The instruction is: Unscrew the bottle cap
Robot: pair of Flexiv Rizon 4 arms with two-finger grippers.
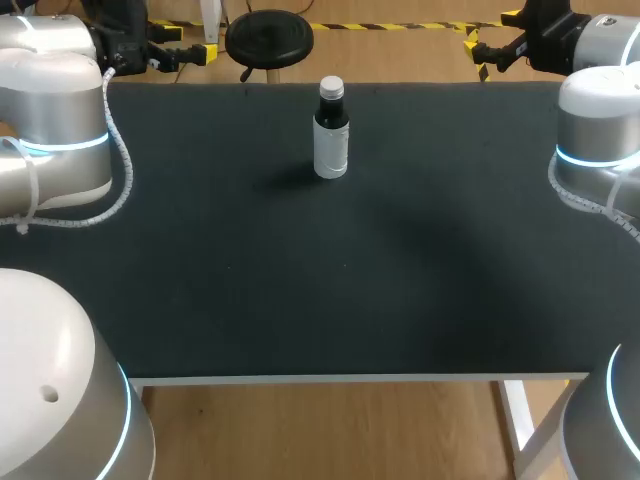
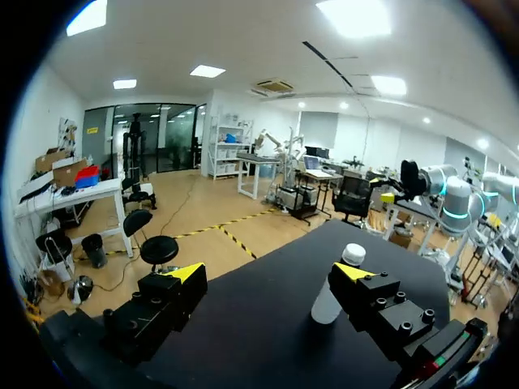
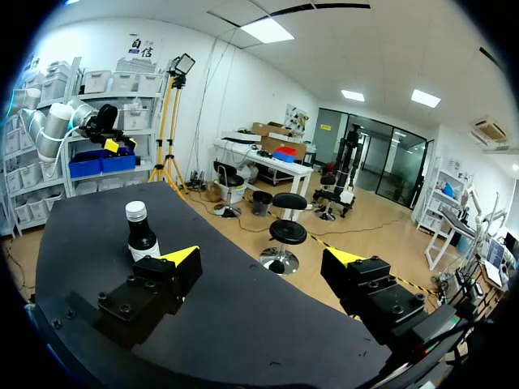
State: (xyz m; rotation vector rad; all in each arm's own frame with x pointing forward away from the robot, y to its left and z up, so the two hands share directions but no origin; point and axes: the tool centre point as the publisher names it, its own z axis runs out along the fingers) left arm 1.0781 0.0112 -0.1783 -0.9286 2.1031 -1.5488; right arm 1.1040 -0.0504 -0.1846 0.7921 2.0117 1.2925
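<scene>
A small bottle (image 1: 331, 140) with a white label, dark contents and a white cap (image 1: 331, 87) stands upright near the far edge of the black table (image 1: 350, 290). My left gripper (image 1: 190, 43) hangs open past the far left corner, well away from the bottle. My right gripper (image 1: 492, 30) hangs open past the far right corner. In the left wrist view the bottle (image 2: 326, 301) stands ahead of the open gripper (image 2: 269, 273), partly behind one finger. In the right wrist view the bottle (image 3: 142, 241) stands ahead of the open gripper (image 3: 263, 258), beside one finger. Nothing is held.
Only the bottle stands on the table's dark surface. My left arm's elbow (image 1: 60, 130) overhangs the left edge and my right arm's elbow (image 1: 598, 130) the right edge. The table's front edge (image 1: 350, 379) is white.
</scene>
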